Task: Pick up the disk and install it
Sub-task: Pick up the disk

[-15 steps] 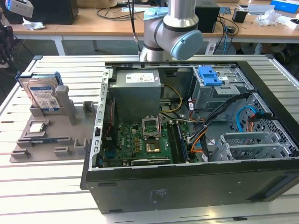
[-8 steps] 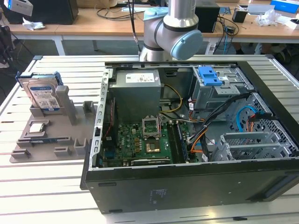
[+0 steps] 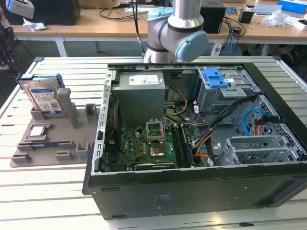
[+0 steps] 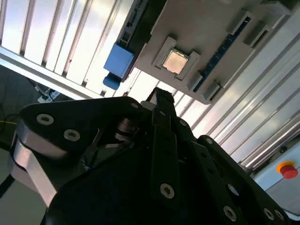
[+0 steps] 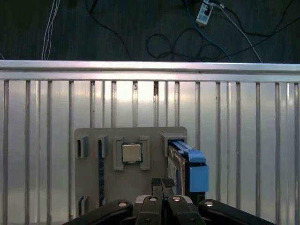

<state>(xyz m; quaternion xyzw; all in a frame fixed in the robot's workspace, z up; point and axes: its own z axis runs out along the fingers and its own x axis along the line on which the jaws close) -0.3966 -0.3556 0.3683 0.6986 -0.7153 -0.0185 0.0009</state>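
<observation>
The disk stands on edge in a slot of a grey holder plate, at the exterior view's left on the slatted table. It is silver with a white-and-blue label and a blue carrier rail. In the first wrist view the disk shows edge-on, with its blue rail at one end of the holder plate. My gripper hangs well above the plate, fingertips together and holding nothing. The second wrist view shows the gripper shut, with the disk's blue rail far below it.
An open computer case lies at the exterior view's right. Inside are a grey power supply, a green motherboard and a grey drive cage with a blue bracket. A processor chip sits on the holder plate. The arm's base stands behind the case.
</observation>
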